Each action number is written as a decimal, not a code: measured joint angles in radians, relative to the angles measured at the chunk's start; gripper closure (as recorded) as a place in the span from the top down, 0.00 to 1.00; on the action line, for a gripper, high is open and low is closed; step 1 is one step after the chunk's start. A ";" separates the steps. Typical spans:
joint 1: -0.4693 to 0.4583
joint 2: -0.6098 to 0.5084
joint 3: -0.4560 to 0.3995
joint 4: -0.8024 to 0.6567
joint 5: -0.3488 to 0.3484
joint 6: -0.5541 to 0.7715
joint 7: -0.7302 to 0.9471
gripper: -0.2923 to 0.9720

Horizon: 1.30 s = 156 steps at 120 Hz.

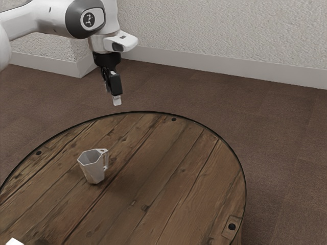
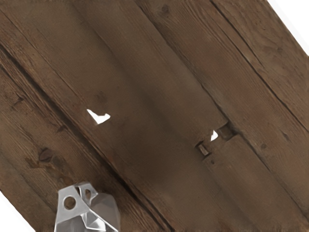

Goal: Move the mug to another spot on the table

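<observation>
Round wooden table (image 1: pixel 168 168), built of dark weathered planks inside a thin black rim, fills the foreground of the exterior view. A small squarish plate with a dark bolt lies on the tabletop just inside the rim, toward the exterior view's right, and dark bolt heads (image 1: pixel 173 119) dot the table's border.

The mug (image 1: pixel 94 166), pale grey and faceted, stands upright on the table with its mouth up. It is toward the exterior view's left of the table's centre and well inside the rim, with its handle turned to the exterior view's right.

The gripper (image 1: pixel 117 100) hangs in the air above the table's far rim, pointing down, apart from the mug and touching nothing. It is seen edge-on, so whether the claw is spread or pressed together cannot be told. The white arm (image 1: pixel 61 18) enters over the table's far side from the exterior view's upper left.

Brown carpet floor (image 1: pixel 276 132) surrounds the table. Beyond it, a white baseboard (image 1: pixel 230 64) meets a textured pale wall (image 1: pixel 230 25).

In the wrist view the table's planks (image 2: pixel 159 96) run diagonally, with a small square notch (image 2: pixel 212 142) in one seam. The mug (image 2: pixel 87 212) stands on the table at the picture's edge.
</observation>
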 joint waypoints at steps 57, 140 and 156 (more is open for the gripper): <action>0.009 -0.015 0.035 -0.151 0.011 0.083 -0.034 0.77; 0.031 0.134 0.080 -0.422 0.203 0.509 -0.240 0.77; 0.076 0.194 0.079 -0.409 0.205 0.548 -0.244 0.77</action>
